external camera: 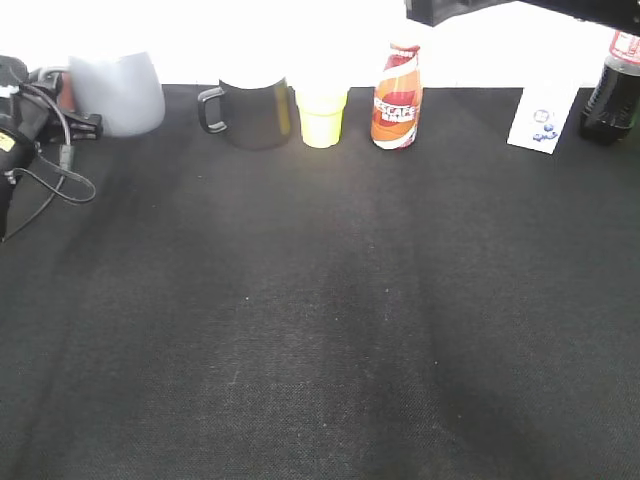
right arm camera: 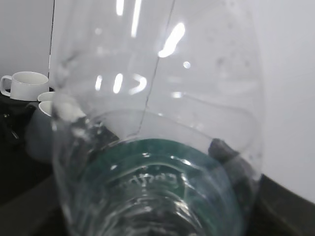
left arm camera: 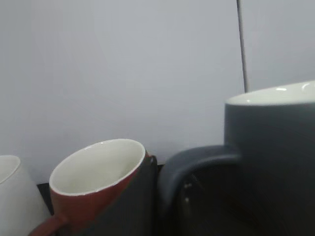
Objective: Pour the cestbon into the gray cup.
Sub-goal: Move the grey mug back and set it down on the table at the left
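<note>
Clear plastic cestbon bottle (right arm camera: pixel 157 147) filled the right wrist view; the gray cup (external camera: pixel 118 92) was held up by its handle in the left tool at the worktop's back left.

In the exterior view the squat matte gray cup was held above the black cloth worktop (external camera: pixel 320 320) at the far left of a back row, left of a black mug (external camera: pixel 252 112), a yellow cup (external camera: pixel 322 117), an orange-labelled bottle (external camera: pixel 397 98) and a dark cola bottle (external camera: pixel 610 90). The left wrist view showed the gray cup's handle and pale rim very close, with a reddish-brown mug (left arm camera: pixel 93 182) just beside it. The bottle's green label band showed through its clear wall, tight against the right camera, yet the right tool's fingers were hidden, so its grip could not be told. The left tool was seen at the far left of the exterior view.
</note>
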{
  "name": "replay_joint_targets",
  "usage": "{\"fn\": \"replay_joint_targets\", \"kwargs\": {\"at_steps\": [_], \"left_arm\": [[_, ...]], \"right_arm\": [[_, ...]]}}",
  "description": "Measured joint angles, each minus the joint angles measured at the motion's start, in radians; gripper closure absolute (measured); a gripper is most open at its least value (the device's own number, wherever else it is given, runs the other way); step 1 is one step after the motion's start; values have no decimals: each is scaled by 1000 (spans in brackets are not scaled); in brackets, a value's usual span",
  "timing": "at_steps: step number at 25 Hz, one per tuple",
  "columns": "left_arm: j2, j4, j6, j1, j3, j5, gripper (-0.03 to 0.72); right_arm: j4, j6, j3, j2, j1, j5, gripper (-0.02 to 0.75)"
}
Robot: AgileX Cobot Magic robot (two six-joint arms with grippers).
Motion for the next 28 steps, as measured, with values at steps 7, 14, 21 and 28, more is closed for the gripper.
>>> {"fn": "replay_joint_targets", "kwargs": {"at_steps": [7, 14, 21, 28], "left_arm": [[73, 60, -3, 20, -83, -5, 643], [136, 97, -4, 20, -134, -1, 643], [164, 109, -4, 32, -191, -7, 643], [177, 114, -4, 33, -240, -1, 643]], "right_arm": [[0, -21, 0, 0, 0, -4, 254], [0, -40, 0, 0, 0, -4, 254], [0, -44, 0, 0, 0, -8, 254], [-1, -44, 0, 0, 0, -12, 254]]}}
